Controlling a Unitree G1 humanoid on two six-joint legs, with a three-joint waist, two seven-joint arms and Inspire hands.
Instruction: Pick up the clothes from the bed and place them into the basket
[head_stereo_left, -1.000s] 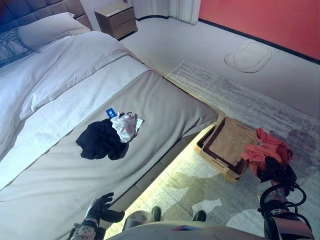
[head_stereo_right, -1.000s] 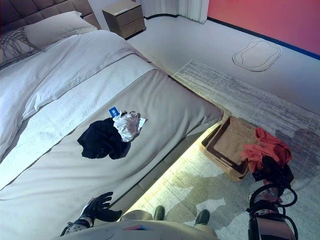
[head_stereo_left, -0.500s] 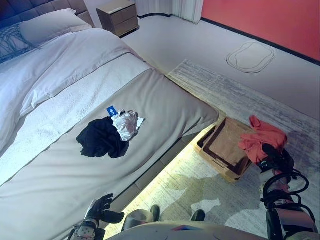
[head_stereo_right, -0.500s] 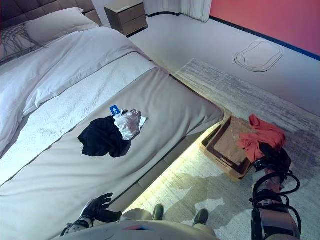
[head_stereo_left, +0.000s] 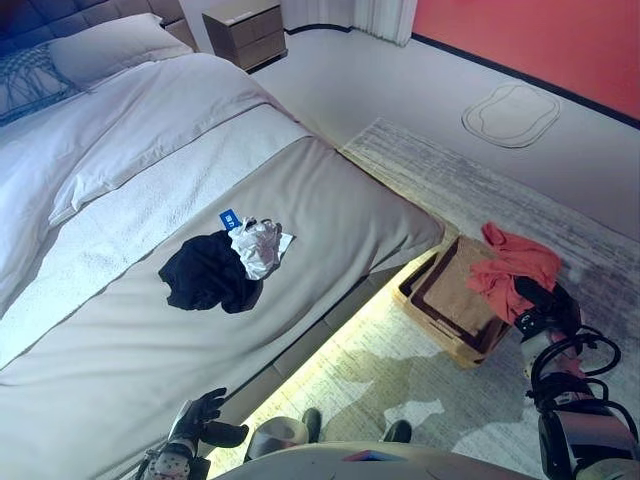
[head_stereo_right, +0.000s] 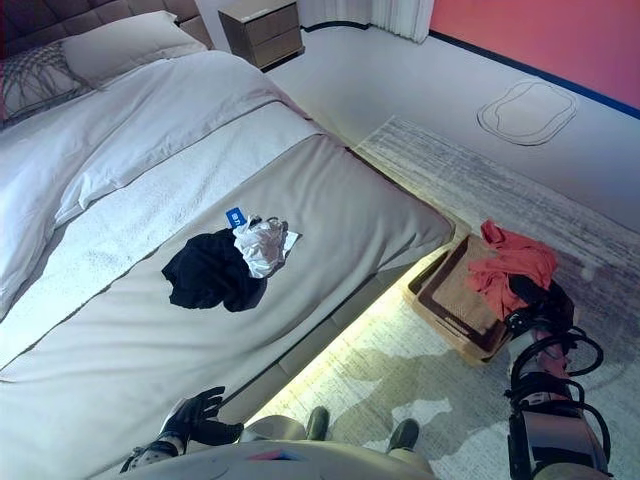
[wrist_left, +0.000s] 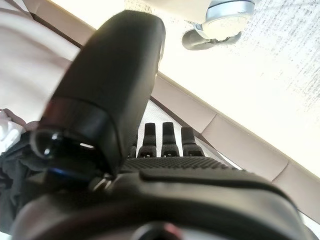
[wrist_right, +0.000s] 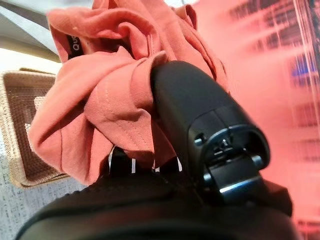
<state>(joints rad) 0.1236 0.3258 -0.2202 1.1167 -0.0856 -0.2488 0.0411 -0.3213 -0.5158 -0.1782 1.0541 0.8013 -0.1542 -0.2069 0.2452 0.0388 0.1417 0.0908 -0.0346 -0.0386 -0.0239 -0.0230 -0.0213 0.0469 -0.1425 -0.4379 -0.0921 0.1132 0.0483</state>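
Over the basket (head_stereo_left: 452, 300), your right robot hand (head_stereo_left: 538, 301) has carried the coral garment (head_stereo_left: 512, 270) inward, fingers clamped on it; release comes next. Dark clothes (head_stereo_left: 208, 272) and white cloth (head_stereo_left: 256, 246) remain on the bed (head_stereo_left: 120, 330). The left robot hand (head_stereo_left: 200, 419) hangs relaxed.

Coral garment (head_stereo_left: 515, 272) bunched over wicker basket (head_stereo_left: 436, 300); black (head_stereo_left: 205, 272), white clothes (head_stereo_left: 256, 245) on bed.

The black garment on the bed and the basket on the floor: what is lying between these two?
Between the black garment and the basket lie a white garment, bare grey bedcover to the bed's edge, then a lit strip of rug. Both eye views show this.
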